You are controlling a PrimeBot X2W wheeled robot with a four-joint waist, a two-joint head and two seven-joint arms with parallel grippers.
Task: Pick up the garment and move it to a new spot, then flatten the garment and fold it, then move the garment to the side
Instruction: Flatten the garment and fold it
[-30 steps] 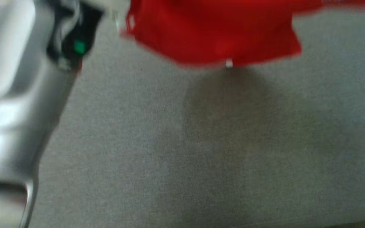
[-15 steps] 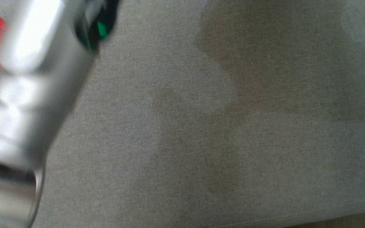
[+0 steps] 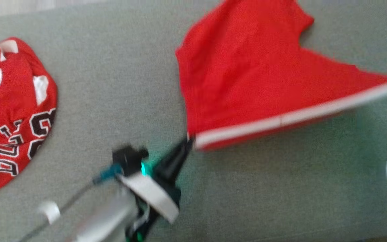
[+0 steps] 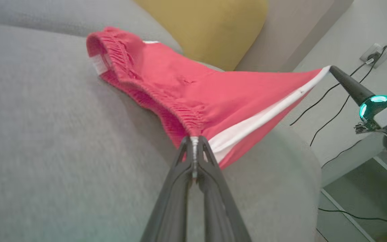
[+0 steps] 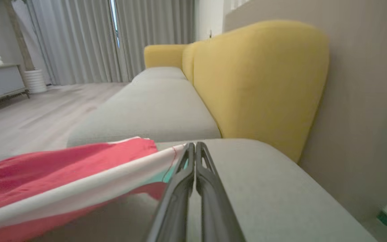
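Clenching red shorts (image 3: 247, 77), left tool (image 4: 194, 139) at waistband (image 4: 139, 90), right tool (image 5: 196, 144) at stripe (image 4: 264, 114), blurred overhead

Red garment (image 3: 247, 77) of thin matt cloth with a smooth white band and a gathered elastic waist, sofa (image 3: 113, 101) in grey matt woven fabric, slightly rough, yellow backrest (image 5: 257, 84) in smooth matt upholstery, left pincer (image 4: 194, 142) of dark matt plastic, pale wood-look floor (image 5: 39, 114)

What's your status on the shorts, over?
Both shut: left gripper on waistband corner, right gripper on stripe's far end. Red shorts stretched between them over the sofa. Red jersey lies apart, to the left.
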